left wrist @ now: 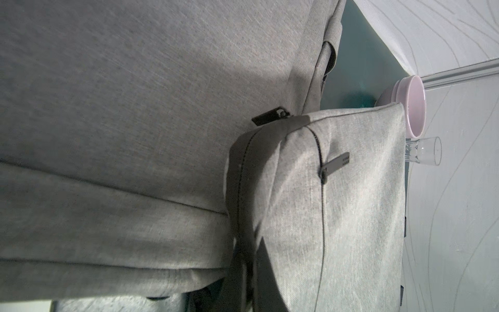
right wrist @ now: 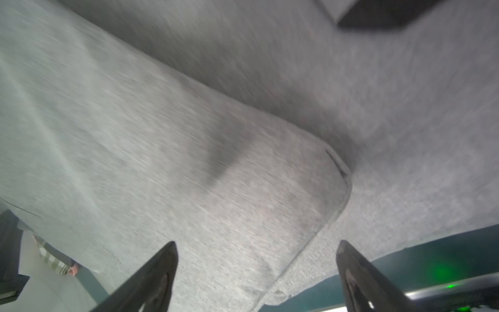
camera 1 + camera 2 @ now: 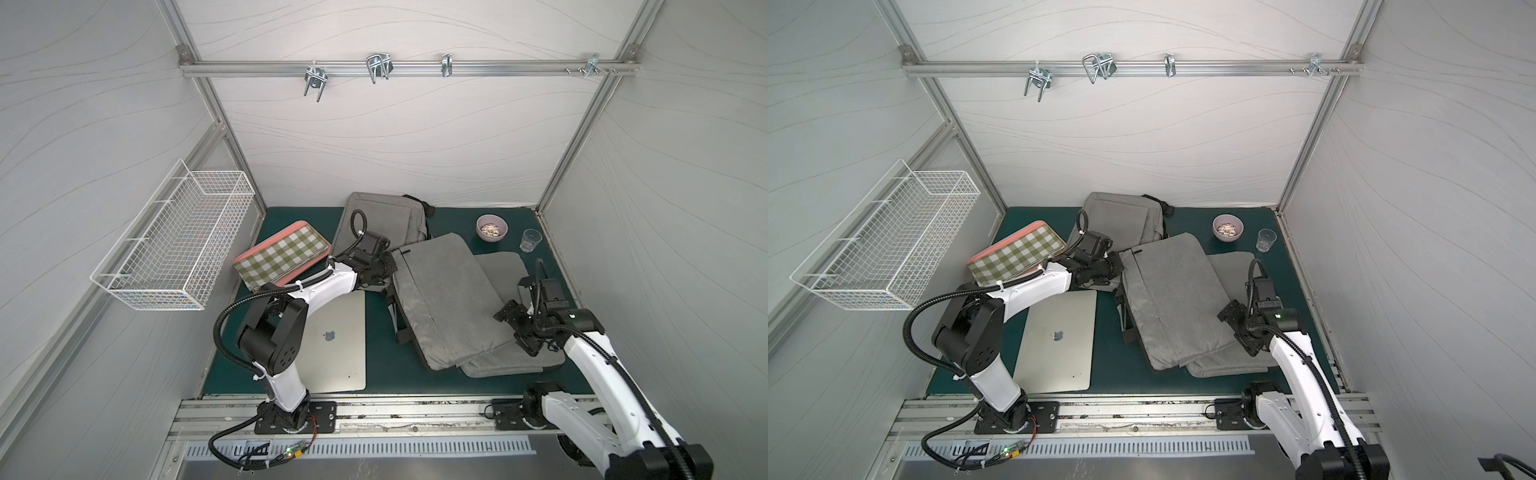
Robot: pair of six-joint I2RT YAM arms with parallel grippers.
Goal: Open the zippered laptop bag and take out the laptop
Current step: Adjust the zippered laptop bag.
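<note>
Silver laptop (image 3: 336, 340) lying on a green mat (image 3: 390, 357), outside a grey laptop bag (image 3: 436, 299).
Left of centre in a top view, the closed laptop lies flat, apart from the bag. Above it the left gripper (image 3: 388, 266), jaws together, meets the bag's upper left corner; whether it pinches anything cannot be told. Lower right, the right gripper (image 3: 517, 330) hovers over the bag's corner, jaws apart.

Grey zippered laptop bag (image 3: 436, 299) lying flat, silver laptop (image 3: 336, 345) closed, flat, out beside it
</note>
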